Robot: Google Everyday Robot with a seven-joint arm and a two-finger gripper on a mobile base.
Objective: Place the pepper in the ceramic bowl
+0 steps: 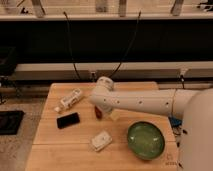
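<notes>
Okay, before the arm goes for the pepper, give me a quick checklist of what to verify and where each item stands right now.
1. Gripper open and holding nothing: ok.
2. Gripper lined up with the pepper: ok, it hangs just above it near the table's middle.
3. Pepper free to lift: cannot tell; something pale yellowish is close beside it and the arm hides the gap.
4. Ceramic bowl upright and empty: ok.
5. Route from pepper to bowl: ok; the black phone and the white packet lie off that line.
</notes>
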